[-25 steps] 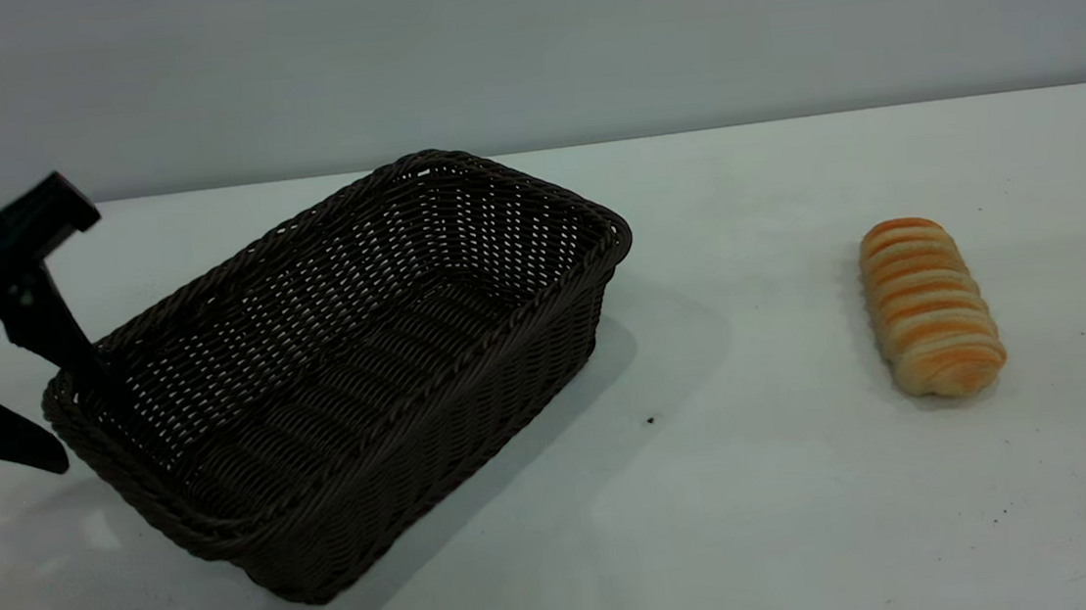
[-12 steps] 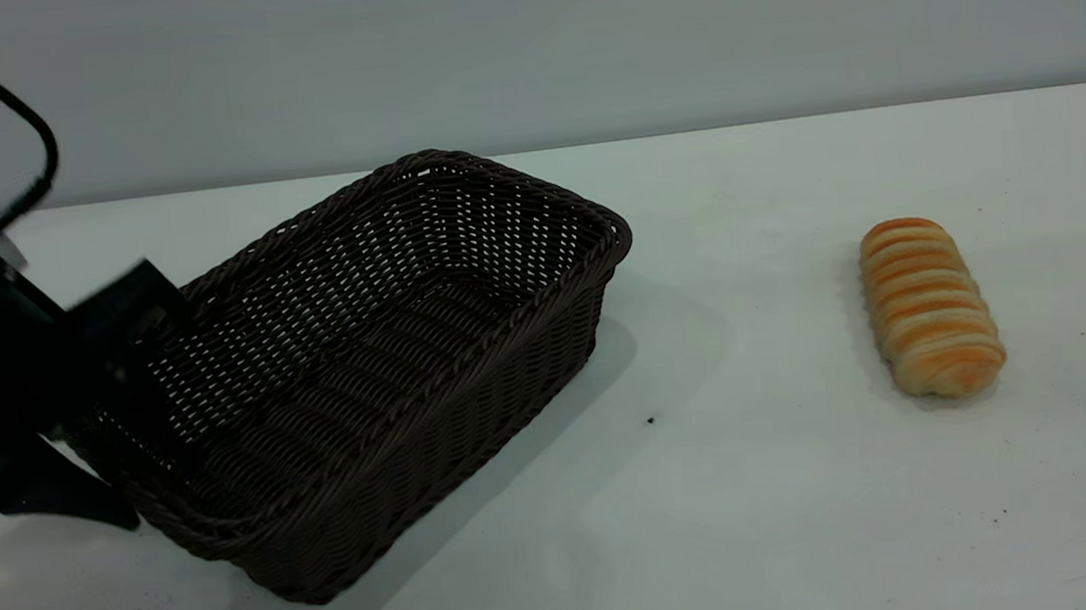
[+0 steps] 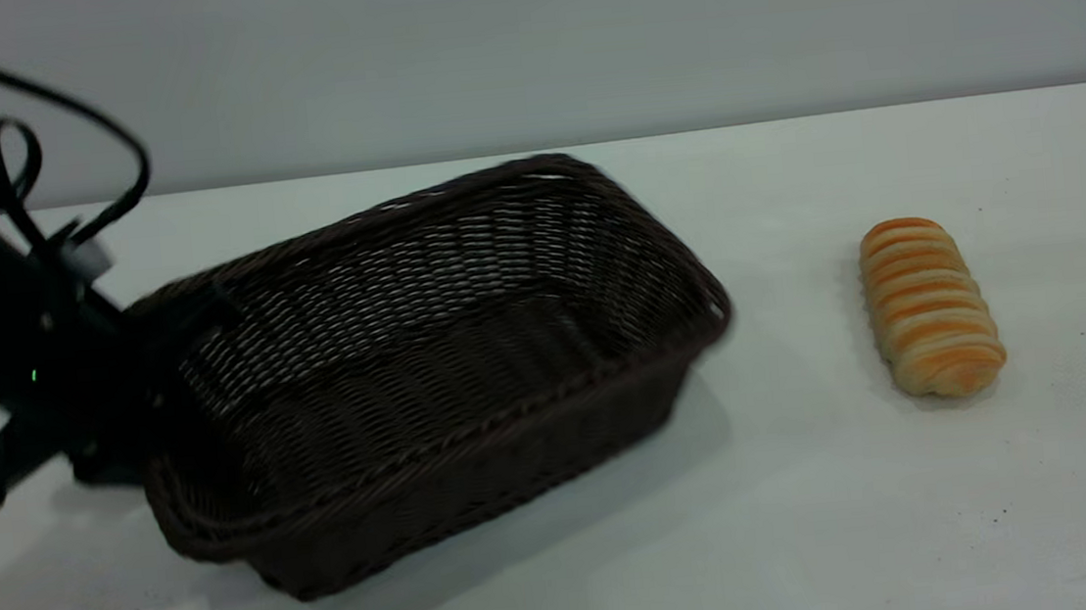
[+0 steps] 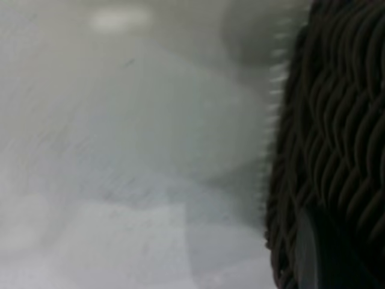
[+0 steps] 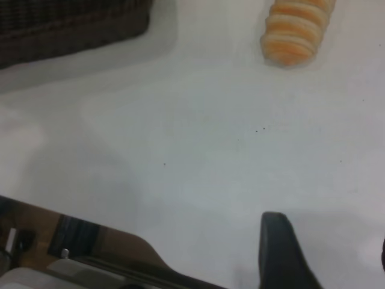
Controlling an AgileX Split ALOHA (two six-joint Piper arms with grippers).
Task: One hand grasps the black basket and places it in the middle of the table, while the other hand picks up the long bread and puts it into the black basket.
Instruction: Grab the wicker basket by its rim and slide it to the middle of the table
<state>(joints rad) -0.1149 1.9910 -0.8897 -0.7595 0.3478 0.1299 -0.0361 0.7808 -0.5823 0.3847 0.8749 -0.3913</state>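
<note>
Left hand (image 3: 151,379) is pinching the black basket's (image 3: 431,374) end wall. Long bread (image 3: 929,307) is lying well apart on the table (image 3: 817,517). Right hand (image 5: 325,256) is hanging spread.

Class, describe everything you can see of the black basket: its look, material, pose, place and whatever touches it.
The black basket is a large rectangular container of dark brown-black woven wicker-like strands, with a braided rim and see-through sloping sides. It is empty and sits upright on the white table, left of centre, turned at an angle. The left gripper meets its left end. The long bread lies apart to its right, not touching it.
</note>
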